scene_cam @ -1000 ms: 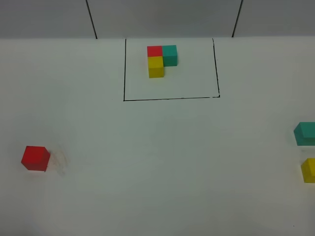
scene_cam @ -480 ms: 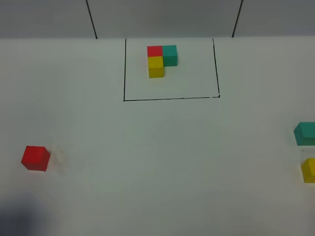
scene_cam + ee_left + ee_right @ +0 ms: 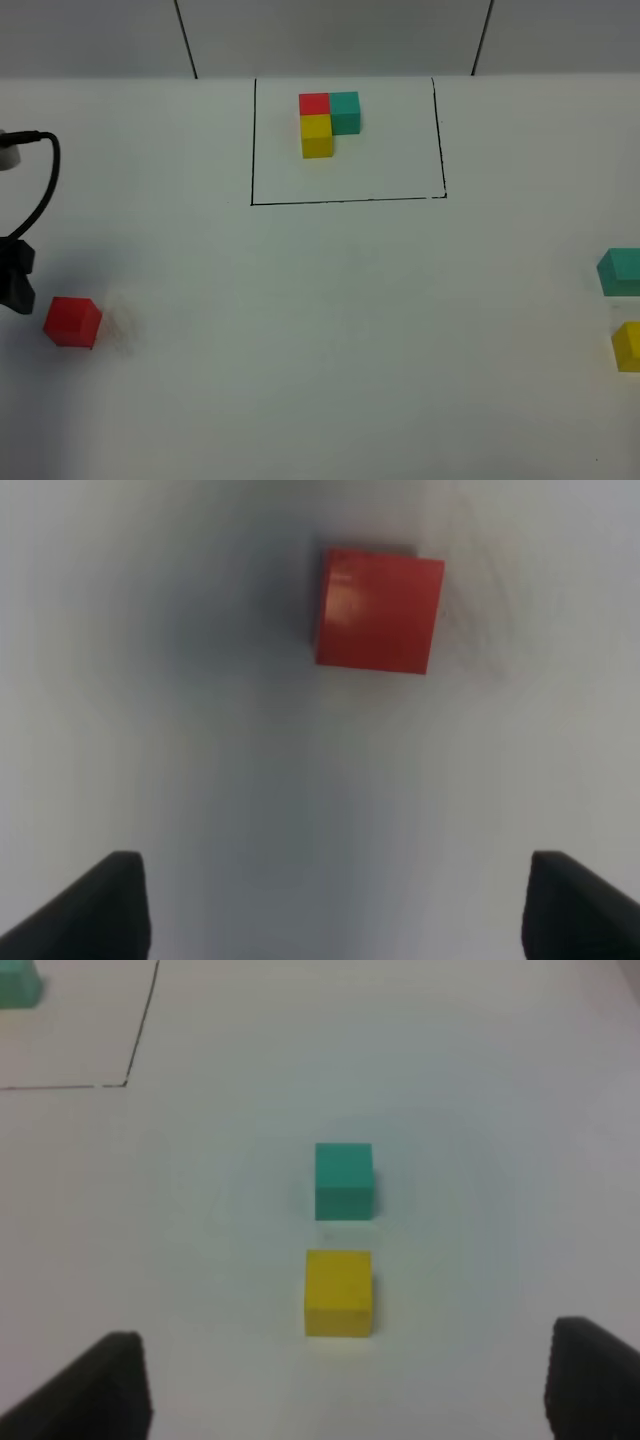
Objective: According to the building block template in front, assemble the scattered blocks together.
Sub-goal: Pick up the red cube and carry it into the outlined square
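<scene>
Overhead and wrist views of the white table (image 3: 320,380). The building block template (image 3: 328,122) sits at the far middle inside a black drawn rectangle (image 3: 345,201): red and teal cubes side by side, with a yellow cube joined in front of the red one.

The loose red cube (image 3: 72,321) lies near the left edge, well apart from the template. Part of the left arm (image 3: 17,278) shows just beside it. The left gripper (image 3: 340,910) hangs over bare table short of the red cube — fingertips spread wide, holding nothing.

The teal cube (image 3: 620,271) and the yellow cube (image 3: 628,346) lie at the right edge, near each other but apart. The right gripper (image 3: 350,1385) is likewise spread wide and empty, with the yellow cube nearer to it than the teal cube.
</scene>
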`<state>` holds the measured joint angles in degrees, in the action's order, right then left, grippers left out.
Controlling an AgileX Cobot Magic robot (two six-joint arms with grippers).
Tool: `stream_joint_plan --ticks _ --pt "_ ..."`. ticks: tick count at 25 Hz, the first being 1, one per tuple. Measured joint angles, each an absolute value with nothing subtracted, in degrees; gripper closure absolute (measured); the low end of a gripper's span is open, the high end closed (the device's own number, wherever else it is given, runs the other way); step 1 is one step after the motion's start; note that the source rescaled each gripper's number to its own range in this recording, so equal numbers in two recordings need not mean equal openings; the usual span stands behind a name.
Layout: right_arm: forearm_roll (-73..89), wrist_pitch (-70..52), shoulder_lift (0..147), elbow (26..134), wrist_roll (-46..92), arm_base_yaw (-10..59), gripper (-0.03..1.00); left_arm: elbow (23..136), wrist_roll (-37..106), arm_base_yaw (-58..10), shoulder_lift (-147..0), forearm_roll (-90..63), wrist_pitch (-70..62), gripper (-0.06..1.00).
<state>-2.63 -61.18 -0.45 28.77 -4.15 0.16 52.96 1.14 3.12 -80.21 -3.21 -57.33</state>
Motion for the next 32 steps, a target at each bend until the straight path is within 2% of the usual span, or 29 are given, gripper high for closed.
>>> stream_joint_plan --ticks 5,15,20,24,32 --pt "-2.63 -61.18 -0.45 28.77 -4.15 0.16 0.33 53.19 0.46 1.43 -89.01 -1.66 -56.02 0.26" --pt "-2.63 -61.18 -0.45 28.77 -4.15 0.16 0.33 53.19 -2.29 0.78 -94.5 0.0 -45.9 0.26" --pt "-2.63 -61.18 -0.45 28.77 -4.15 0.16 0.33 53.02 -2.31 -2.7 -98.4 -0.55 -42.48 0.26" --pt "-2.63 -61.18 -0.45 28.77 -4.15 0.16 0.33 53.02 -4.67 -5.08 -101.07 -0.5 -41.6 0.26" --pt "-2.63 -61.18 -0.45 28.77 -4.15 0.16 0.33 53.02 -10.69 -5.09 -102.41 5.63 -41.69 0.26"
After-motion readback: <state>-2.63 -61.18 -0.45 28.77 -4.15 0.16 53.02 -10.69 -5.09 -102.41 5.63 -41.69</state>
